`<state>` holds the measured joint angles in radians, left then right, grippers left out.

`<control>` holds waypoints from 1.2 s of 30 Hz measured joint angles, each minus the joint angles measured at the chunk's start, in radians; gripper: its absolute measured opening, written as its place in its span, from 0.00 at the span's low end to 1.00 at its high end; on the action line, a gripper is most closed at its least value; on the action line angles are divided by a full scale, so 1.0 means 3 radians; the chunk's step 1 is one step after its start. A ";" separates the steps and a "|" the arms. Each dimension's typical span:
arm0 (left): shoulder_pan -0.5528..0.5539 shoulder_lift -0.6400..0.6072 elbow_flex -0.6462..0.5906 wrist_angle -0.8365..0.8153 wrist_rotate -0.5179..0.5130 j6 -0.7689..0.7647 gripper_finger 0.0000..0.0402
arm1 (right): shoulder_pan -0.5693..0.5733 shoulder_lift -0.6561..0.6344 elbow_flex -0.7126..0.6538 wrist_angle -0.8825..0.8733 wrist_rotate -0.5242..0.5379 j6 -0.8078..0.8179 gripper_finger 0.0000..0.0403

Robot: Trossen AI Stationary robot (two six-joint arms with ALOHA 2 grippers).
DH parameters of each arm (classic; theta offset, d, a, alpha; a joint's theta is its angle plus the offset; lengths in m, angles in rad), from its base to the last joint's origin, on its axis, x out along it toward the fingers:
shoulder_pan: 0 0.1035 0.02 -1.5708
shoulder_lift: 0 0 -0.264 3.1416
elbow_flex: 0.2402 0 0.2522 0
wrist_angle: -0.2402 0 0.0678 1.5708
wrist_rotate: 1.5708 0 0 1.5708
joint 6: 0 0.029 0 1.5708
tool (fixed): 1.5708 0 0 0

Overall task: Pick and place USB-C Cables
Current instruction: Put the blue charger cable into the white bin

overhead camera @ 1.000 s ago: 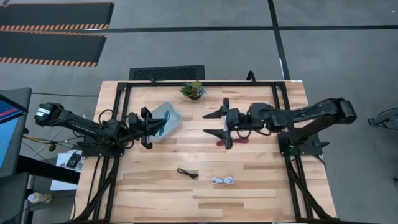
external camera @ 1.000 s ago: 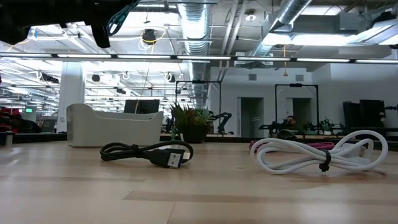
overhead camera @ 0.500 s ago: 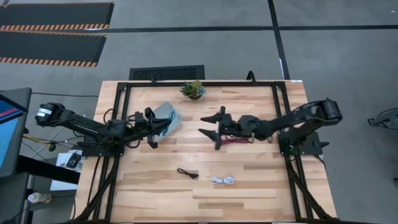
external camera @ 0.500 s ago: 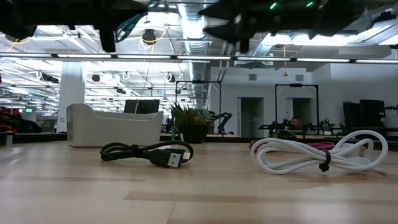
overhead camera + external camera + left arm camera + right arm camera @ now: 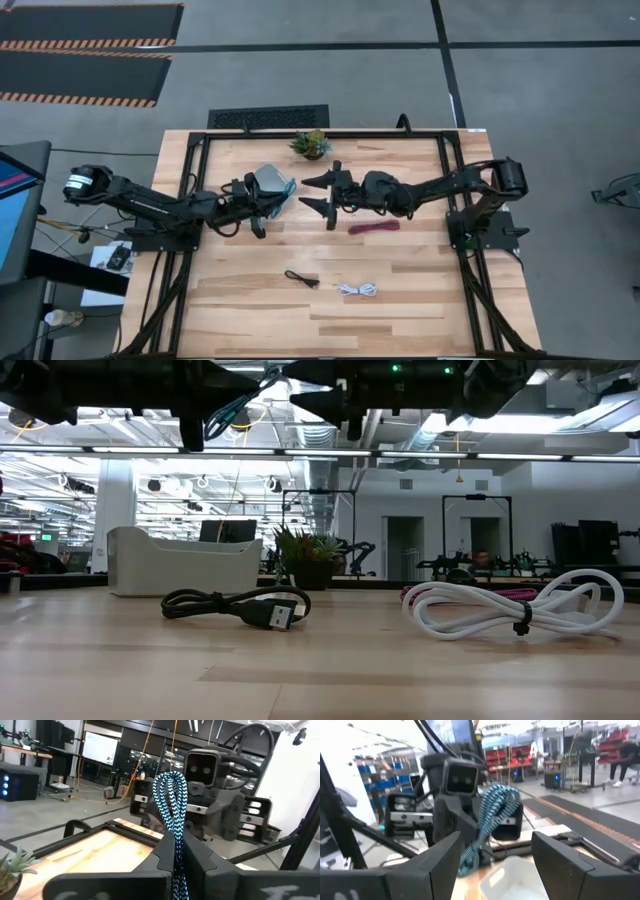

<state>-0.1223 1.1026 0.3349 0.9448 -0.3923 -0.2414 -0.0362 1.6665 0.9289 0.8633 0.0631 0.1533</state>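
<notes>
Jaws first: your left gripper [image 5: 176,851] is clamped on the teal cable [image 5: 172,800], held up over the tabletop [image 5: 420,290] beside the clear bin [image 5: 270,183]; the cable's long axis runs across its fingers. Your right gripper [image 5: 316,194] faces it with jaws spread wide, empty, teal loop dead ahead between them, looks like a handoff setup. Maroon cable [image 5: 374,227] lies below the right gripper. Black cable [image 5: 301,279] and white cable [image 5: 357,290] sit nearer the front, well apart from both arms.
</notes>
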 joint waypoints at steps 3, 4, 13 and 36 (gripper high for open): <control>0.0000 0.0043 0.0000 0.0063 0.0040 -0.0002 0.00 | -0.0027 0.0022 0.0083 0.0043 -0.0234 0.0004 0.66; 0.0000 0.0043 0.0000 0.0072 0.0055 -0.0003 0.00 | -0.0037 0.0023 0.0096 0.0025 -0.0312 0.0015 0.66; 0.0000 0.0041 0.0000 0.0345 0.0128 0.0147 0.00 | -0.0017 0.0029 0.0142 0.0078 -0.0405 -0.0004 0.66; 0.0000 0.0041 0.0296 0.0003 0.0138 0.0419 0.00 | -0.0019 0.0029 0.0142 0.0199 -0.0395 0.0016 0.66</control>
<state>-0.1223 1.1149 0.4236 0.9458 -0.3510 -0.1157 -0.0418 1.6752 0.9714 0.9230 -0.0555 0.1581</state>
